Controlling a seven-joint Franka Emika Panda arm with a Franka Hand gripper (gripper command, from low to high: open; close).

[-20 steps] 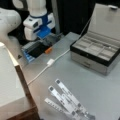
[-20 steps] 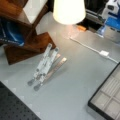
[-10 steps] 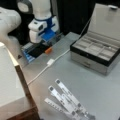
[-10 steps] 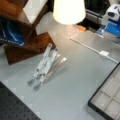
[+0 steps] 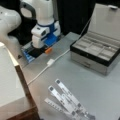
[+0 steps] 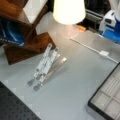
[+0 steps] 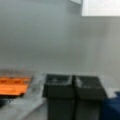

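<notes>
- The whole scene is sitting on a grey table (image 5: pixel 75 75) with a dark backdrop behind it, and a white lamp shade (image 6: pixel 68 11) is glowing at the top of a front view.
- At the left edge, a wooden stand (image 5: pixel 15 85) is taking up the lower left corner; in a front view it's showing as a dark brown shelf piece in the upper left with something blue tucked into it.
- Moving right, the white and blue arm is hanging in the upper left, and the gripper (image 5: pixel 37 51) is sitting low over the table's back edge, right by a small orange block (image 5: pixel 48 50).
- In the wrist view the two dark fingers (image 7: pixel 60 86) are pressing flat against each other with no gap and nothing between them, so it's closed and empty. The orange block is lying off at the left of that frame, apart from the fingers.
- A white cable (image 5: pixel 50 62) with a little plug is running diagonally across the middle of the table.
- Below it, a folding metal bracket (image 5: pixel 66 100) is lying flat near the bottom centre, well apart from the gripper.
- At the right, an open compartment box (image 5: pixel 97 50) is standing with its lid up, trays looking bare.
- As for progress: nothing is being held or carried, and nothing is sitting in the box.
</notes>
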